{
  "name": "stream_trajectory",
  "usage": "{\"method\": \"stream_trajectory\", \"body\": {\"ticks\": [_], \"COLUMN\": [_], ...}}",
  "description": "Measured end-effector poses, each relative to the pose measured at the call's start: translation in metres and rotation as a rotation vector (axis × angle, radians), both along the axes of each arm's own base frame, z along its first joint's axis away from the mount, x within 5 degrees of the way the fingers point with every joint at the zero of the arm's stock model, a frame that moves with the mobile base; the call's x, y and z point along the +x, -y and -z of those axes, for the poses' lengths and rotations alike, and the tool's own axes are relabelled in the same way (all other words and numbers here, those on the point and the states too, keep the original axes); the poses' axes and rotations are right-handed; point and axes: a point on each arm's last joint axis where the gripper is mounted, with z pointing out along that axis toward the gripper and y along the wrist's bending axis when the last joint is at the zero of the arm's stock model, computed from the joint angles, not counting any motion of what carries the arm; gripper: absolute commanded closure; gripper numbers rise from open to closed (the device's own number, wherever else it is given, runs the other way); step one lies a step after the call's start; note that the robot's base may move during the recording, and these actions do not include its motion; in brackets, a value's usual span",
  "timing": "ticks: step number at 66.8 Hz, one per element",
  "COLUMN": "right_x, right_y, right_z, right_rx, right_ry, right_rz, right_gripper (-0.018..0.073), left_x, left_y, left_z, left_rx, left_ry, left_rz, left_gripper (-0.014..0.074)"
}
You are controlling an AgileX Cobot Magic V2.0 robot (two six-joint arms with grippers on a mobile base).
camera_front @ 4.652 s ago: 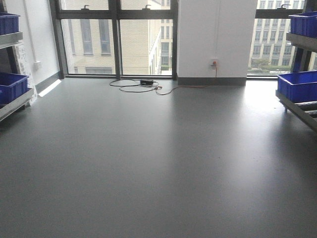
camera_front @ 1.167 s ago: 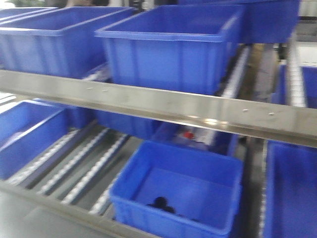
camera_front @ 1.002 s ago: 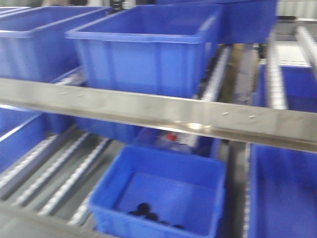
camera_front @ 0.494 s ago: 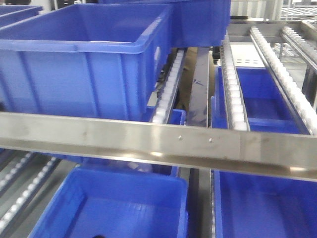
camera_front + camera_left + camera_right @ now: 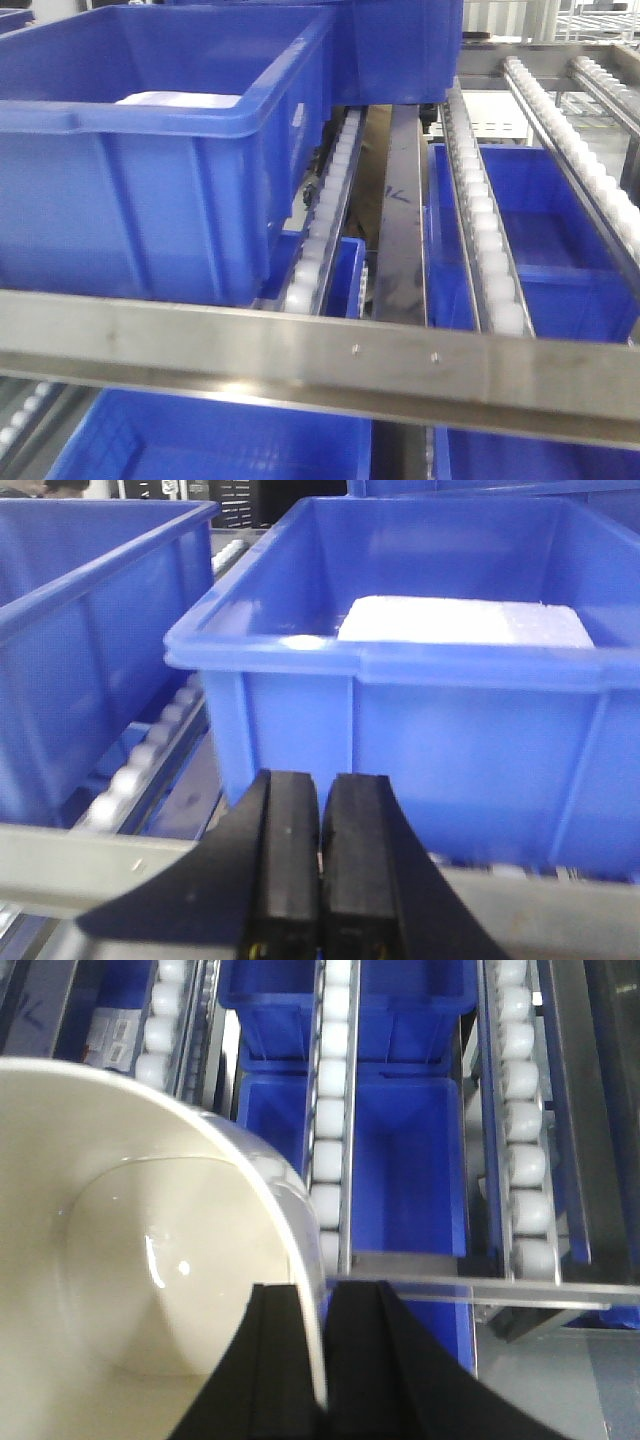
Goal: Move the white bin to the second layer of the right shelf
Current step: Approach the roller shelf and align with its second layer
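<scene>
Cream white bin [image 5: 130, 1260] rim clamped, right claw [image 5: 325, 1360]

left claw [image 5: 320, 865] closed, right claw [image 5: 325, 1360] clamped

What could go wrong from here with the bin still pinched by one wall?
1. The right gripper holds the white bin by its rim wall only; glossy plastic could slip or swing.
2. It hangs above the roller rails with open gaps between; set down off-centre, it may tip between rails toward the blue crates below.
</scene>
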Motion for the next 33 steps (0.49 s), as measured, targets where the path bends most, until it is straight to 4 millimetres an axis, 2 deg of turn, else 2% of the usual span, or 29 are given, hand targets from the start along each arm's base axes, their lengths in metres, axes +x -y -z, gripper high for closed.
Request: {"method": "stream_trajectory", "body": {"ticks": [33], "right_x": [0.0000], "right_y": [0.0000], "right_z": [0.0000], "right_rx": [0.000], "right_ry": [0.000], "right_rz": [0.000], "right_gripper": [0.0511], "left_x": [0.0000], "left_y": [0.0000], "left_z": [0.0000], "left_rx": [0.000], "left_ry": [0.000], "left_rz": [0.000], "left_gripper": [0.0512]}}
